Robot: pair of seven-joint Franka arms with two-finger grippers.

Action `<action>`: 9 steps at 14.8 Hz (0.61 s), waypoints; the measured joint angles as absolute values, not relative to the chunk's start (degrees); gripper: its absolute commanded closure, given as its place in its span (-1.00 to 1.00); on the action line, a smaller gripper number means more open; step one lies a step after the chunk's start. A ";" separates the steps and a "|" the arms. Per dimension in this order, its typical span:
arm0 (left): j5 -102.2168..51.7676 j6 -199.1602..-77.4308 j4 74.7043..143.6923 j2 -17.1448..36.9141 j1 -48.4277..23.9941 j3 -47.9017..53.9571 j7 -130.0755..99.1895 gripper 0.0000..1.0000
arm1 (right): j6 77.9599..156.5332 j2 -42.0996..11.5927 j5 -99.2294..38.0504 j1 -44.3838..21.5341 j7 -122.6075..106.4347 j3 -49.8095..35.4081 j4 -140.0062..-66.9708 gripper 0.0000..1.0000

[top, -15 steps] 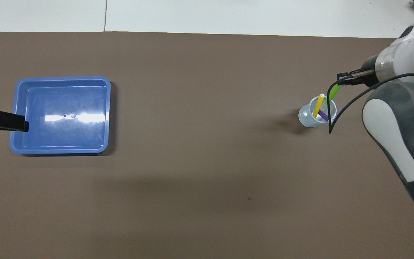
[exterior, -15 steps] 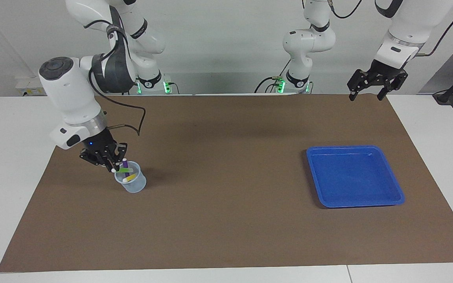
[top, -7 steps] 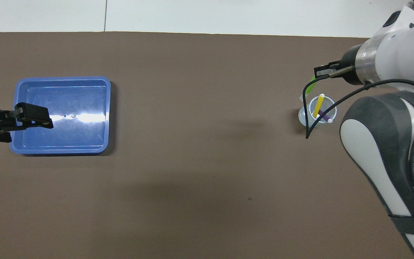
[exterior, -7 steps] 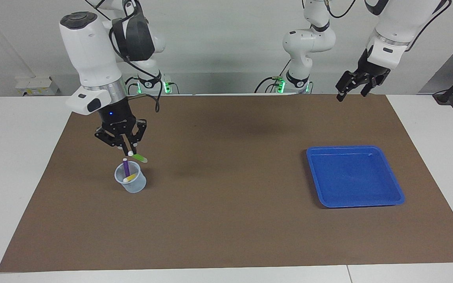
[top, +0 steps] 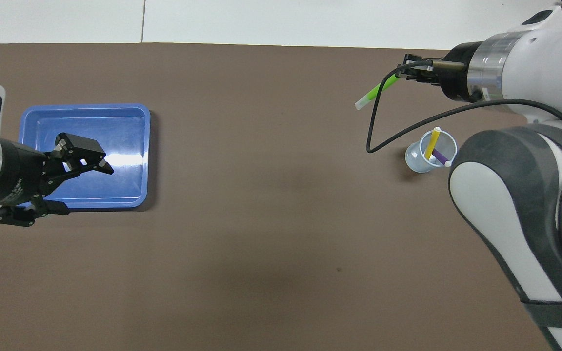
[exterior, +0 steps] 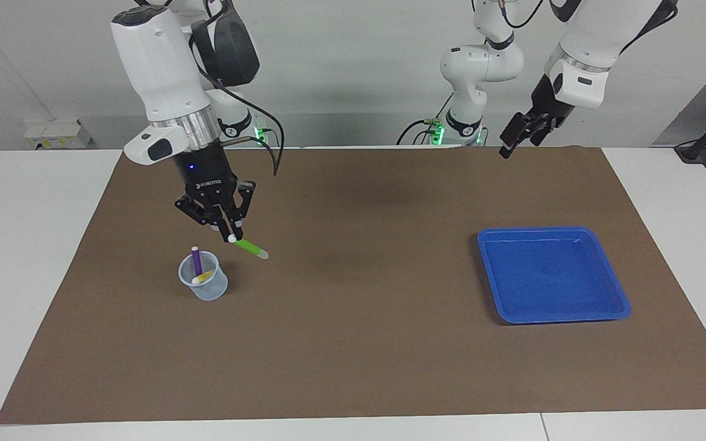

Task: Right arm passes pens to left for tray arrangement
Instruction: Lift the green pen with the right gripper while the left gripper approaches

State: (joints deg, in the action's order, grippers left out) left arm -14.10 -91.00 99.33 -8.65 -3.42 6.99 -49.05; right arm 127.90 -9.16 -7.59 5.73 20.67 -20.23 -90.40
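My right gripper [exterior: 228, 233] is shut on the bright green pen [exterior: 250, 248] and holds it tilted in the air beside the cup, pale tip pointing toward the table's middle. It also shows in the overhead view [top: 404, 73] with the green pen [top: 376, 90]. The purple pen [exterior: 196, 261] and yellow pen [exterior: 204, 277] stand in the translucent cup [exterior: 204, 286]. My left gripper [exterior: 515, 139] hangs high in the air, open and empty; in the overhead view [top: 87, 190] it covers part of the blue tray [top: 86, 106]. The tray [exterior: 549, 231] holds nothing.
A brown mat [exterior: 359, 343] covers most of the white table. The right arm's black cable [top: 373, 131] loops over the mat beside the cup [top: 415, 161].
My right gripper has lifted the green pen out of the cup and carried it up and toward the table's middle. My left gripper has swung toward the middle.
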 measured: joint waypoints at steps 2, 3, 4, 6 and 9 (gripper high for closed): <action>-16.35 -91.66 100.00 -9.06 -5.72 7.02 -57.42 -1.00 | 130.48 -9.78 -9.01 4.49 28.47 -20.25 -90.38 1.00; -17.36 -92.57 100.20 -9.22 -7.05 7.07 -61.30 -1.00 | 131.68 -10.00 -9.60 3.70 32.45 -20.26 -90.38 1.00; -18.24 -94.05 100.31 -9.30 -8.34 7.12 -65.38 -1.00 | 132.55 -10.15 -10.26 3.00 36.19 -20.26 -90.36 1.00; -19.79 -98.46 100.70 -9.32 -10.79 7.18 -72.66 -1.00 | 133.89 -10.33 -11.91 2.01 42.97 -20.28 -90.36 1.00; -21.14 -108.32 102.97 -9.32 -14.54 7.21 -82.80 -1.00 | 135.07 -10.44 -13.41 0.61 51.84 -20.31 -90.38 1.00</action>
State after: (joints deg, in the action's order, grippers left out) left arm -21.14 -108.32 102.97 -9.32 -14.54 7.21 -82.80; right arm 135.07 -10.44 -13.41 0.61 51.84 -20.31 -90.38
